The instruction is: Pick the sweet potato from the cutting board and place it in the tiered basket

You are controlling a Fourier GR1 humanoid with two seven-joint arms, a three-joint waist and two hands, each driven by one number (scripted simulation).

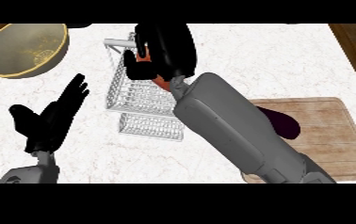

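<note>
My right black hand [165, 49] over the white wire tiered basket [139, 100], fingers curled round the orange sweet potato [161, 81].

My left black hand [52, 115] rests spread, fingers up, on the white marble table [264, 63]. The brown wooden cutting board [327, 129] lies at right, a tan round bowl [28, 49] at upper left.

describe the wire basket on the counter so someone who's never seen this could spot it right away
Start at the white marbled counter. Between the round yellowish bowl at the upper left and the wooden cutting board at the lower right stands the tiered basket, under the right hand. It is the only thing made of thin white wire grid, with one shelf stepped below the other.
</note>
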